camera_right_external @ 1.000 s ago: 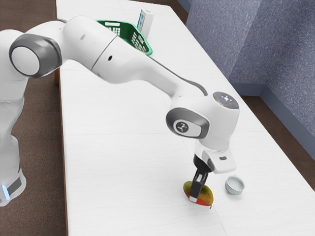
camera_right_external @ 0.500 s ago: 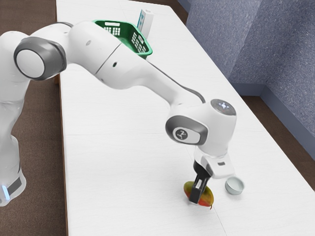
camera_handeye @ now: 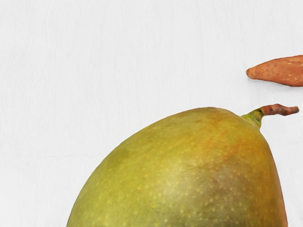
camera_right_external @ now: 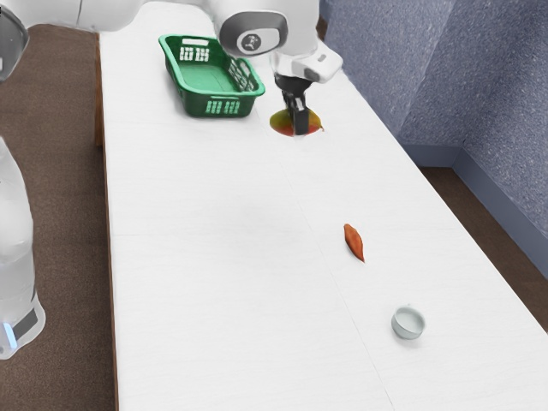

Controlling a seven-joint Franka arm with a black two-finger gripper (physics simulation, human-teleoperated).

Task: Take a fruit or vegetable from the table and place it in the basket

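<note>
The tabletop (camera_right_external: pixel 214 274) is 1 long white surface, smooth and matt, with faint straight seams. Above its far part reaches 1 glossy white arm (camera_right_external: pixel 295 24) with rounded housings.

Near the tabletop's far end sits 1 green basket (camera_right_external: pixel 199 104), stiff and plastic-looking, with a flared rim and walls pierced by small slots.

The black gripper (camera_right_external: pixel 300 131) is clenched around 1 mango (camera_right_external: pixel 281 122), just beside the basket and outside it, between the basket and the tabletop's long edge on the exterior view's right. The mango is plump and oval, its skin smooth, speckled yellow-green and reddening along 1 side, with 1 crooked brown stem.

Farther toward the near end lies 1 sweet potato (camera_right_external: pixel 353 241), orange-brown, slender and tapered to points, closer to that same long edge than to the opposite one. Nearer still, toward the same long edge, stands 1 small cup (camera_right_external: pixel 408 324), pale grey, round and smooth, well apart from the basket.
</note>
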